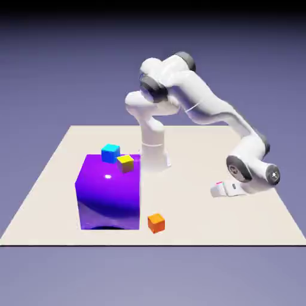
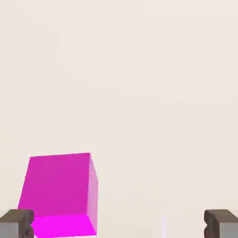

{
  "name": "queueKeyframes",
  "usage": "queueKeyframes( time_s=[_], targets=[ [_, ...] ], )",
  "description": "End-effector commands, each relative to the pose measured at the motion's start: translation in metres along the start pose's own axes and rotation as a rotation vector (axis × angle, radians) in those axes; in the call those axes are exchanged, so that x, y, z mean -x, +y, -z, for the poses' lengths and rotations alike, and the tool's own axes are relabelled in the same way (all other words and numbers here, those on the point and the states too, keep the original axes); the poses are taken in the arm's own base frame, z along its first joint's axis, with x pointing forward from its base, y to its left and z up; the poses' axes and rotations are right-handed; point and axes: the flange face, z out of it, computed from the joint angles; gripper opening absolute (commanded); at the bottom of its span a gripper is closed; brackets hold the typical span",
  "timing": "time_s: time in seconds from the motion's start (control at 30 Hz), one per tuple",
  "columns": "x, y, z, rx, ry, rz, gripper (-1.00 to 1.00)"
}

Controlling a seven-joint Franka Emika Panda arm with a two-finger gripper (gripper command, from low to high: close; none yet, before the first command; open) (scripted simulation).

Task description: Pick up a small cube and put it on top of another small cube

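The small magenta cube (image 2: 60,195) fills the lower left of the hand view. It lies on the table between my fingertips, close to the left fingertip (image 2: 16,223) and far from the right one. My gripper (image 2: 118,227) is open and not closed on it. In the exterior view my gripper (image 1: 217,190) hangs low over the table at the right, and only a pink speck of the cube (image 1: 219,183) shows beside it. The other small cube, yellow (image 1: 125,162), sits on top of the big purple cube (image 1: 109,194) at the left.
A cyan cube (image 1: 110,153) stands next to the yellow one on the purple cube's top. An orange cube (image 1: 156,223) lies on the table (image 1: 197,221) near the front, just right of the purple cube.
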Motion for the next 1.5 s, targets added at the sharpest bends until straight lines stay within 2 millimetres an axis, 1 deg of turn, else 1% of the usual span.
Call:
queueKeyframes(
  time_s=[0.0,0.07,0.13,0.23,0.27,0.3,0.33,0.43,0.47,0.5,0.53,0.6,0.7,0.8,0.93,1.03,1.13,1.23,1.37,1.47],
  targets=[
    [0.004,-0.006,-0.003,0.027,-0.019,0.011,0.00],
    [0.013,-0.017,-0.008,0.081,-0.055,0.033,0.00],
    [0.014,-0.019,-0.008,0.089,-0.061,0.036,0.00],
    [0.007,-0.025,-0.058,0.089,-0.060,0.035,0.00],
    [0.006,-0.026,-0.070,0.089,-0.061,0.036,0.00],
    [0.006,-0.026,-0.070,0.089,-0.061,0.036,-1.00],
    [0.006,-0.026,-0.070,0.089,-0.061,0.036,-1.00],
    [0.012,-0.021,-0.020,0.089,-0.060,0.035,-1.00],
    [0.014,-0.019,-0.008,0.089,-0.061,0.036,-1.00],
    [0.014,-0.019,-0.008,0.089,-0.061,0.036,-1.00],
    [0.028,-0.016,0.009,0.066,-0.065,0.048,-1.00],
    [0.006,0.003,0.008,0.097,-0.023,0.042,-1.00],
    [-0.026,0.039,0.011,0.140,0.026,0.030,-1.00],
    [-0.054,0.081,0.019,0.176,0.060,0.017,-1.00],
    [-0.082,0.146,0.033,0.209,0.085,0.001,-1.00],
    [-0.096,0.199,0.045,0.220,0.089,-0.008,-1.00],
    [-0.103,0.256,0.055,0.217,0.084,-0.012,-1.00],
    [-0.103,0.314,0.062,0.200,0.072,-0.008,-1.00],
    [-0.096,0.392,0.063,0.155,0.049,0.011,-1.00],
    [-0.086,0.448,0.058,0.105,0.030,0.039,-1.00]
  ],
)
